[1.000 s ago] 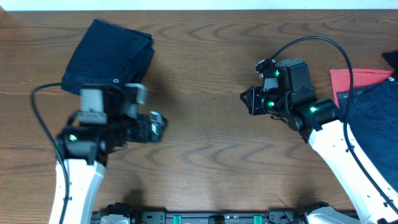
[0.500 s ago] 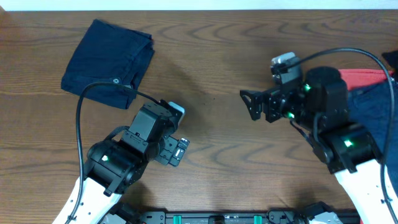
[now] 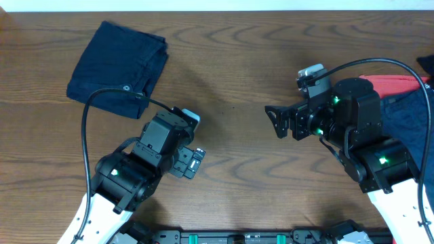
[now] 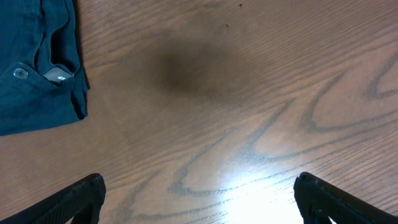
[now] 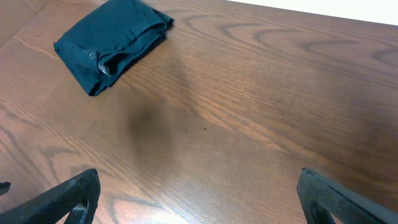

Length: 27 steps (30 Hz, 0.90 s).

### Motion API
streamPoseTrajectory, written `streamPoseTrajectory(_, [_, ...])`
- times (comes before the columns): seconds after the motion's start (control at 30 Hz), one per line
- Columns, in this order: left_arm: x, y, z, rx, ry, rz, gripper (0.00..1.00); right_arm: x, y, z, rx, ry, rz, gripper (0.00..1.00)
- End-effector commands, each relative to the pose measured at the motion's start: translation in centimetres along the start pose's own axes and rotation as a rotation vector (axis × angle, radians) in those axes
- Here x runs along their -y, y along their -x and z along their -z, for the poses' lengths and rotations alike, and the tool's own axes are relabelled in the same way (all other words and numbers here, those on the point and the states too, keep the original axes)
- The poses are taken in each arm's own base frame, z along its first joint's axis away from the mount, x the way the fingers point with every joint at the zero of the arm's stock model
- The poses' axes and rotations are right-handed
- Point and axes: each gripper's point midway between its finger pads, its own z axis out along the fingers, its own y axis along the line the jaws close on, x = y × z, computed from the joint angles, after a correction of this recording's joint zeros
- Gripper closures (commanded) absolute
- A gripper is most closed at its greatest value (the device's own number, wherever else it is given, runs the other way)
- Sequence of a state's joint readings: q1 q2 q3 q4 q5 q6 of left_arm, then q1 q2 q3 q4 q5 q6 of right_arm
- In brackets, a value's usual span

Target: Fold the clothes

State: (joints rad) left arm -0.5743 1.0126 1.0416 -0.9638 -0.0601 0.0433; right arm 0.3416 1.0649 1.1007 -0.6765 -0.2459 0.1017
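Overhead view, near edge first: a black base rail (image 3: 237, 237) runs along the near edge of the tabletop (image 3: 237, 61), and both arms rise from it. The left gripper (image 4: 198, 183) hangs over bare wood near the near left, jaws spread wide, nothing between them. The right gripper (image 3: 274, 122) sits right of centre pointing toward the middle, jaws also wide apart and empty. In both wrist views only wood grain shows between the fingers. At the right edge lies an unfolded heap, a dark blue garment (image 3: 407, 118) overlapping a red cloth (image 3: 393, 85), partly hidden by the right arm. At the far left corner lie the navy shorts (image 3: 119, 68), a compact folded packet, silver button (image 3: 127, 87) on its near edge, well apart from both grippers. Judgement: this piece looks finished and parked, so the step in hand is the gap between garments. The next move likely falls to the right arm: reach into the right-edge heap, pinch a single layer rather than both, and drag it to the bare centre to lay it flat. The risk is lifting the red piece along with the blue. The surface is brown wood-grain laminate with glare patches, the middle holding nothing but the arms' shadows. Of the room, only a white strip (image 3: 217, 5) shows past the far edge.
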Motion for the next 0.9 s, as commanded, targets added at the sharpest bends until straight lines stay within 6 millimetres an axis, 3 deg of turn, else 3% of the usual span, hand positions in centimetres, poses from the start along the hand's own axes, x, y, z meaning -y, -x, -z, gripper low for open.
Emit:
streamPoseTrajectory(0.0, [-0.2,0.1,0.1,0.004,0.017,-0.008,0.02,-0.2,0.6,0.3,0.014,-0.001,0.02,0.01])
streamPoseTrajectory(0.4, [-0.2,0.1,0.1,0.004,0.017,-0.008,0.02,0.4,-0.5,0.3,-0.03,-0.033,0.009,0.01])
streamPoseTrajectory(0.5, [-0.2,0.1,0.1,0.004,0.017,-0.008,0.02,1.3,0.8,0.4,0.03,-0.088,0.022,0.01])
streamPoseTrajectory(0.7, [-0.2,0.1,0.1,0.004,0.017,-0.008,0.02,2.3,4.1,1.8,0.328,-0.157,0.063,0.01])
streamPoseTrajectory(0.77, [-0.2,0.1,0.1,0.004,0.017,-0.008,0.02,2.4,3.6,2.2,0.415,-0.153,0.075,0.01])
streamPoseTrajectory(0.87, [-0.2,0.1,0.1,0.004,0.017,-0.008,0.02,2.7,0.9,2.2,0.482,-0.147,0.084,0.01])
